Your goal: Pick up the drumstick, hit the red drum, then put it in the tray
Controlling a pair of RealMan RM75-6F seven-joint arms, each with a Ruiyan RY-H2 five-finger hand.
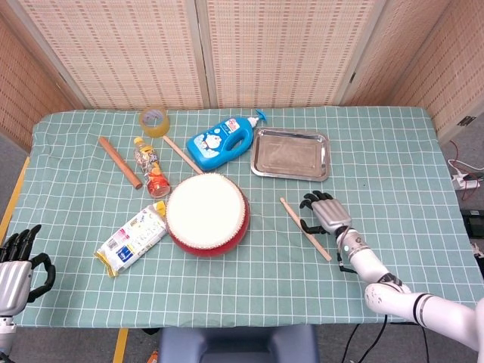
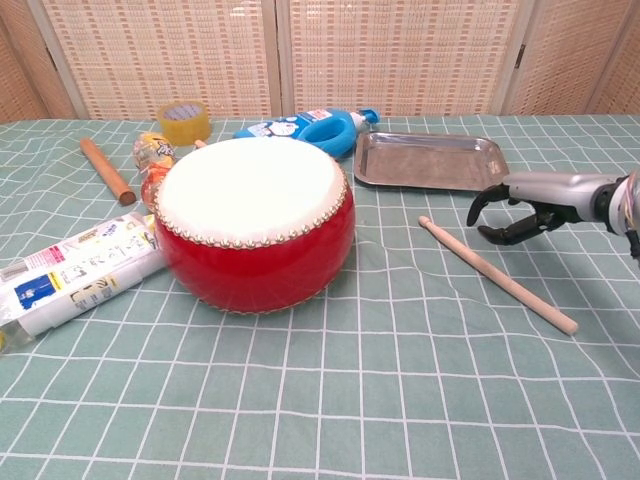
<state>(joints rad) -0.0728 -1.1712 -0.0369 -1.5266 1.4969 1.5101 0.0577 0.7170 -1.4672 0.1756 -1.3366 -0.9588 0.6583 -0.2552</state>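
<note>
One drumstick (image 1: 305, 228) lies flat just beside the right hand (image 1: 324, 213), fingers partly curled, empty.

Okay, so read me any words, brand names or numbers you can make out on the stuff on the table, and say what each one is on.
Nothing can be read for certain.
White packet: blue and black print and a barcode-like patch, too small to read.
Blue bottle: cartoon character picture, lettering blurred.
Small orange bottle: colourful label, unreadable.
Yellow tape roll: no legible text.
Red drum, tray, drumstick: no visible markings.
</note>
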